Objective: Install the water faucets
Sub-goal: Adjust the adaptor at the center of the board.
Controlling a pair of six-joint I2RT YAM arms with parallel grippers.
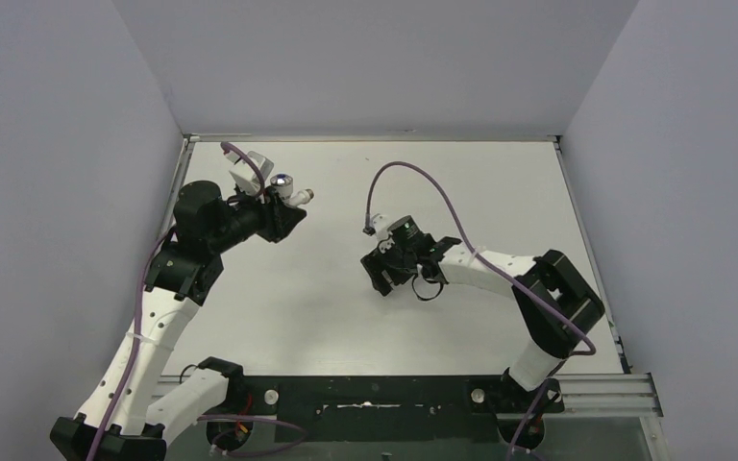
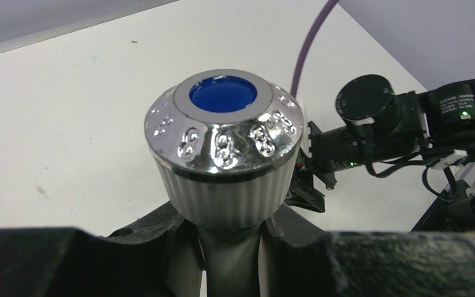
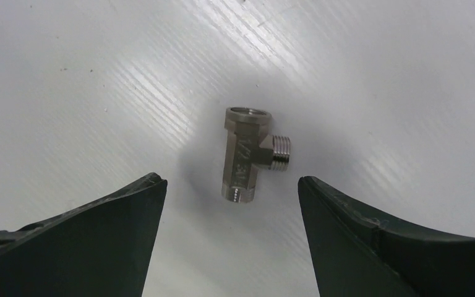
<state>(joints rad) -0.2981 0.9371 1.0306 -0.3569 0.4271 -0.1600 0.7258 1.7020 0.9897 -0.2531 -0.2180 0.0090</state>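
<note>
Gleaming white table (image 1: 346, 317), grey walls (image 1: 58, 144), fitting (image 3: 247, 154)

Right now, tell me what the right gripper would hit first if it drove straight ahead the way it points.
The fitting, lying on the table between the open jaws of the right gripper; probably before the tabletop itself, though depth is unclear.

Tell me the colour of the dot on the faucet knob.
The dot is blue, set in the chrome faucet knob; clearest in the left wrist view.
</note>
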